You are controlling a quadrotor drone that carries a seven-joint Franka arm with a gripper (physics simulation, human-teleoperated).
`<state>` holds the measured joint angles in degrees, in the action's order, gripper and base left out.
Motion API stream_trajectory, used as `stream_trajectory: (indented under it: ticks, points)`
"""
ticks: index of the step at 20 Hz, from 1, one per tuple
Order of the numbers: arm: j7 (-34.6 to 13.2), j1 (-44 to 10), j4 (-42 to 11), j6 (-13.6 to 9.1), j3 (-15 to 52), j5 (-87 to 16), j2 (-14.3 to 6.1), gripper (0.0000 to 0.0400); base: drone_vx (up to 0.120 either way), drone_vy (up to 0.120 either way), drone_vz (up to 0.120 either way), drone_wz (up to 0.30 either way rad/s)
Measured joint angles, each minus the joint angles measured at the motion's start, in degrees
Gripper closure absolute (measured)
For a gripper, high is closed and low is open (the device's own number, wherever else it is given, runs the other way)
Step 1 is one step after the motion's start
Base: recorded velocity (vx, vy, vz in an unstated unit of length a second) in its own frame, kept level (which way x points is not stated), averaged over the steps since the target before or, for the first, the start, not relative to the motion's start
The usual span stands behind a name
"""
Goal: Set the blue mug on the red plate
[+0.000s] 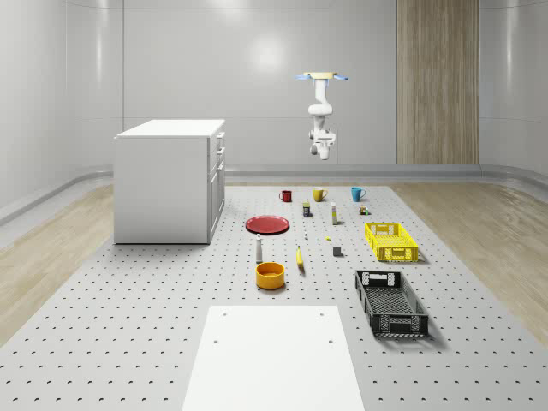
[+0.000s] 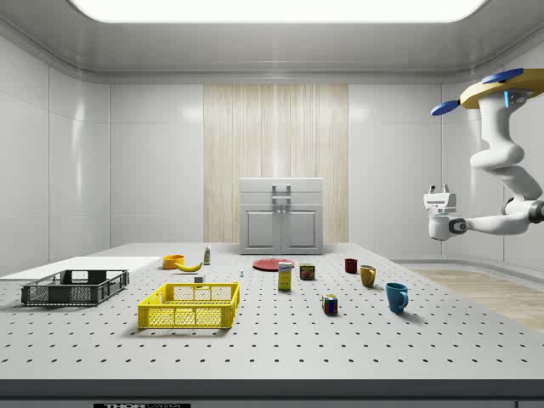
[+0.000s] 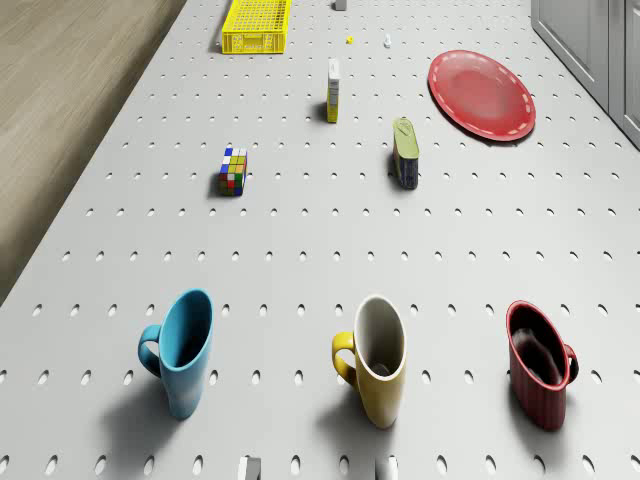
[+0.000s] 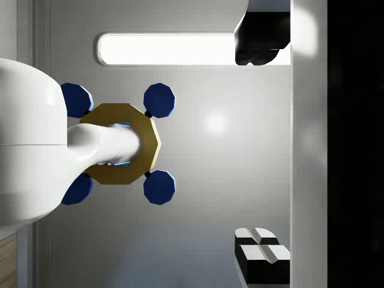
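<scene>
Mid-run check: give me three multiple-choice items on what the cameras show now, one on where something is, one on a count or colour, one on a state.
1. Where is the drone?
A. Resting on the cabinet
B. Hovering high, beyond the row of mugs
C. Landed on the floor beside the yellow crate

2. How many mugs stand in the row?
A. Two
B. Three
C. Four

3. What is the state of the blue mug?
A. Upright on the table, untouched
B. Tipped on its side
C. Already on the red plate

Answers:
1 B: the whole-scene and side views show it airborne, the gripper well above the table.
2 B: the drone view shows the blue mug, the yellow mug and the red mug.
3 A: it stands upright, mouth up, far from the plate.
</scene>
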<state>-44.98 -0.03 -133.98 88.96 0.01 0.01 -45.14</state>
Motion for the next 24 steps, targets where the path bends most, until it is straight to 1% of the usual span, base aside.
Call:
stream_trajectory:
  ticks: [3,6,11,14,17,24]
  points:
    - [0.1,-0.1,3.6,-3.1,0.0,0.0,0.4,0.0,0.0,0.0,0.0,0.0]
    - [0.1,-0.2,7.3,-5.6,0.1,0.1,1.4,0.0,0.0,0.0,0.0,0.0]
    - [0.1,-0.2,12.7,-8.8,0.1,0.1,3.4,0.0,0.0,0.0,0.0,0.0]
    - [0.1,-0.3,14.8,-10.0,0.2,0.1,4.2,0.0,0.0,0.0,0.0,0.0]
    - [0.2,-0.3,16.0,-10.6,0.2,0.1,4.6,0.0,0.0,0.0,0.0,0.0]
    - [0.2,-0.4,16.9,-10.9,0.2,0.1,4.9,0.0,0.12,0.114,0.0,0.0]
